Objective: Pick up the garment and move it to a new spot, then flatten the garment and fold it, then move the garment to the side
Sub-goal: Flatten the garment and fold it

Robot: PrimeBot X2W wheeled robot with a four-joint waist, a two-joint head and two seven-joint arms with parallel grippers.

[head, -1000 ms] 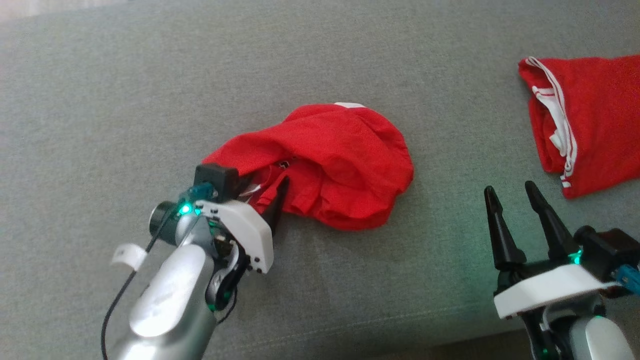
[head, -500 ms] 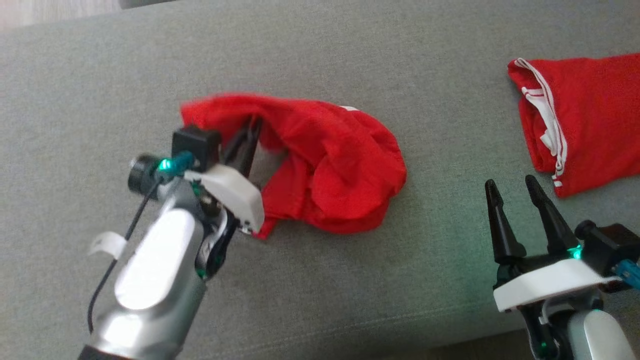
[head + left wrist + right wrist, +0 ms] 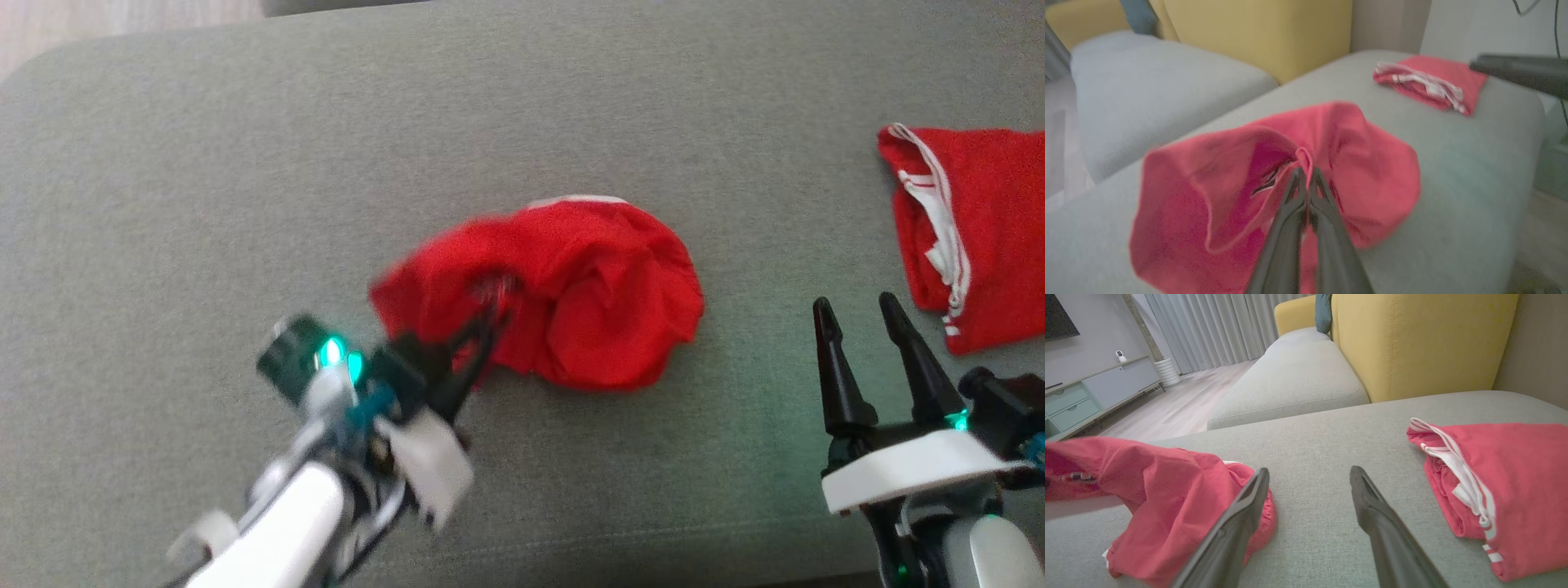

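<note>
Red crumpled garment [image 3: 588, 302] on grey upholstered sofa seat [image 3: 245, 163], edge pinched by left end effector [image 3: 1305, 171]; right end effector [image 3: 853, 300] spread.

No readable text, labels or numbers

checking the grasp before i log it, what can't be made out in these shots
- Head view: left gripper motion-blurred, tips sunk in the crumpled red garment; how much cloth it pinches is unclear.
- Left wrist view: dark print on the cloth, too blurred to read.
- Head view: folded red garment cut off by the right edge.
</note>
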